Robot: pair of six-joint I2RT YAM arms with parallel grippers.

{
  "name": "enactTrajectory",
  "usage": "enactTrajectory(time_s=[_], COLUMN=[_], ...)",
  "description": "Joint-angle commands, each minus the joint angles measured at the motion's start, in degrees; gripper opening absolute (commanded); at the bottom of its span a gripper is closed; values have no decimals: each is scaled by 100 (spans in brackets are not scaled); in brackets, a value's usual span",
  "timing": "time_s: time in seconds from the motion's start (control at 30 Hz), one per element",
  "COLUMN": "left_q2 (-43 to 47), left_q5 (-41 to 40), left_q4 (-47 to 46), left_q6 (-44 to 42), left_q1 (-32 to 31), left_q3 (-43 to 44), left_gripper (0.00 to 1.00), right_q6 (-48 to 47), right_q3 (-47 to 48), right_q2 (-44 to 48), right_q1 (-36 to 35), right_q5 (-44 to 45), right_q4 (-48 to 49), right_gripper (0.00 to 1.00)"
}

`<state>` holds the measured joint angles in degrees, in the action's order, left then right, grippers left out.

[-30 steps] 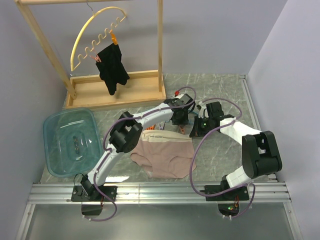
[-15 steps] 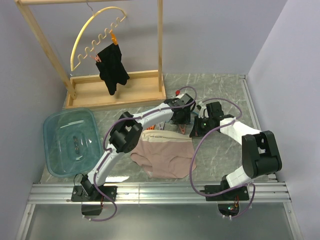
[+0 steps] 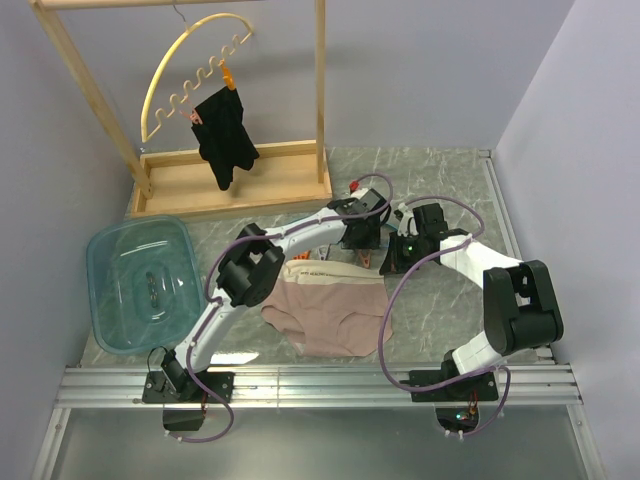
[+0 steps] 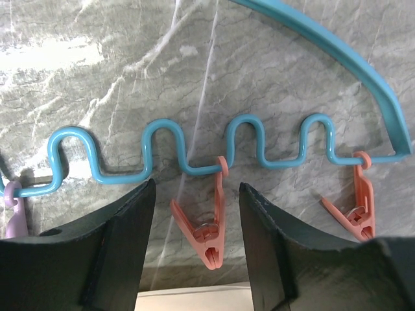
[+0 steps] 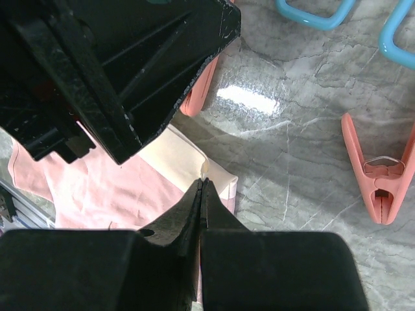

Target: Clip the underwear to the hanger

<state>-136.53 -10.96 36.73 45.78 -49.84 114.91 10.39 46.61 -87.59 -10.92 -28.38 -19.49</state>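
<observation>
My left jaws stand open astride an orange clip (image 4: 211,236) on the hanger (image 4: 337,46), which lies flat on the table (image 4: 97,65) across the upper half of that wrist view; I judge they are placed to squeeze it open. My right jaws are closed on the cream waistband corner of the underwear (image 5: 117,194), mid-frame, to feed it in; overhead, my arms mostly hide the hanger; its hook is cut off.

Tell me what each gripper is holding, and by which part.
Right gripper pinches the underwear by its cream waistband edge. Left gripper holds nothing; its open jaws straddle an orange clip.
</observation>
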Motion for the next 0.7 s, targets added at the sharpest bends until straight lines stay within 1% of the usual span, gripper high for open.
enactTrajectory(time_s=[0.0,0.4,0.5,0.53,0.6,0.63,0.67], left_q2=[21,39,-32,-49,-102,-119,-163], left_q5=[-2,-99,-108,-99,-117,-134,-152], left_q4=[379,396,361,352,335,335,317], left_q6=[89,133,107,98,80,63,28], left_q1=[-139,-271,-280,-289,-289,-289,-289], left_q3=[-162,-233,-171,-127,-101,-66,-31], left_gripper=[60,56,50,47,44,39,36], right_q6=[-37,-37,-29,-29,-29,-37,-46], right_q3=[164,120,111,103,103,94,94], right_q2=[-21,-12,-4,5,5,14,5], right_q1=[55,72,72,72,90,90,90], right_q5=[-36,-53,-62,-62,-54,-53,-53], right_q4=[68,94,120,112,112,112,112], right_gripper=[0,0,0,0,0,0,0])
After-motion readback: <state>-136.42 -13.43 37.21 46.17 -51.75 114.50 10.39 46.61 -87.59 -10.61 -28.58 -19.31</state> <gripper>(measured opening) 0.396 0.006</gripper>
